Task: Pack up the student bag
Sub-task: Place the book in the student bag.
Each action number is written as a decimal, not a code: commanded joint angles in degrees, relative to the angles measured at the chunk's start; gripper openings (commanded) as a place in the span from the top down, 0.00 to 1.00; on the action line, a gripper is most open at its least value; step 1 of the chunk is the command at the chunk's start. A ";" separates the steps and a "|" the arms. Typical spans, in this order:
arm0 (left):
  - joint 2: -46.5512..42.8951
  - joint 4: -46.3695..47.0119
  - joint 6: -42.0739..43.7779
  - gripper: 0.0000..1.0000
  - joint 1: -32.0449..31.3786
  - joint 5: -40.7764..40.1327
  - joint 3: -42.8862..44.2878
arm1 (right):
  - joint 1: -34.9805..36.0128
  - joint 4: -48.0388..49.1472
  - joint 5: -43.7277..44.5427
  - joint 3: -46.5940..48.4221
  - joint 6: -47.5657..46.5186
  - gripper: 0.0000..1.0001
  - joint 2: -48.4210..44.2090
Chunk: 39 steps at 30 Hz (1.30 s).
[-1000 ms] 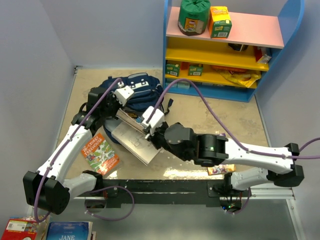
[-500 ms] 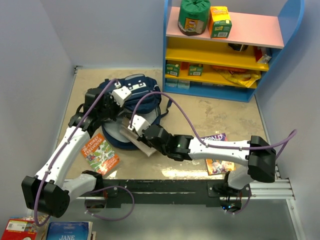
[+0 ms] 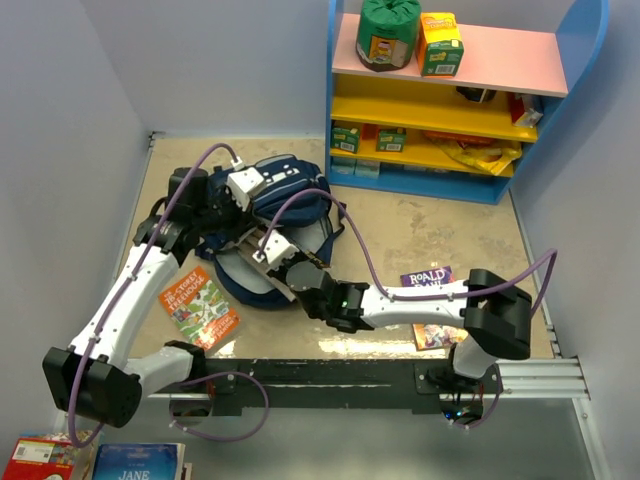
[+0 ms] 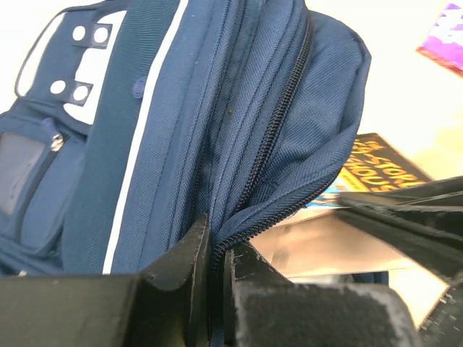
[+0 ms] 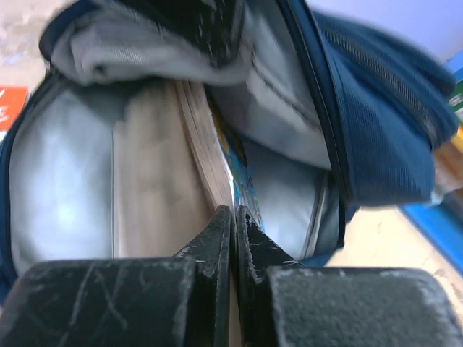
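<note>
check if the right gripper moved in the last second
Yes: the right gripper went left, away from the blue shelf unit, carrying its book into the navy fabric backpack.

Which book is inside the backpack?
The yellow-titled book pinched by the right gripper, inside the open student bag. The orange book and the purple Roald Dahl book lie outside it on the table.

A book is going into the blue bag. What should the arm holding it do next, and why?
Probably push it a little deeper before letting go. The right gripper is shut on the book, whose far end is already inside the student bag, while the left gripper pinches the zipper edge, holding the mouth open.
</note>
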 commanded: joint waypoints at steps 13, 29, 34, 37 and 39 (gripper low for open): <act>1.03 -0.46 -0.36 1.00 -0.04 25.11 8.86 | 0.66 45.83 16.26 -1.01 -24.04 1.00 12.28; 1.82 0.41 0.52 1.00 -0.04 22.39 6.84 | 0.22 14.59 -1.29 0.67 3.87 0.39 1.78; 2.61 3.84 -0.35 1.00 -0.13 19.58 5.79 | 0.22 5.11 -6.14 -1.44 14.56 0.25 -11.04; 3.92 7.17 -1.85 1.00 -0.13 16.86 5.78 | 0.22 1.41 -8.34 -3.63 18.65 0.25 -15.64; 5.51 8.06 -2.38 1.00 -0.13 13.88 7.27 | 0.40 -2.10 -9.31 -4.77 22.86 0.26 -17.84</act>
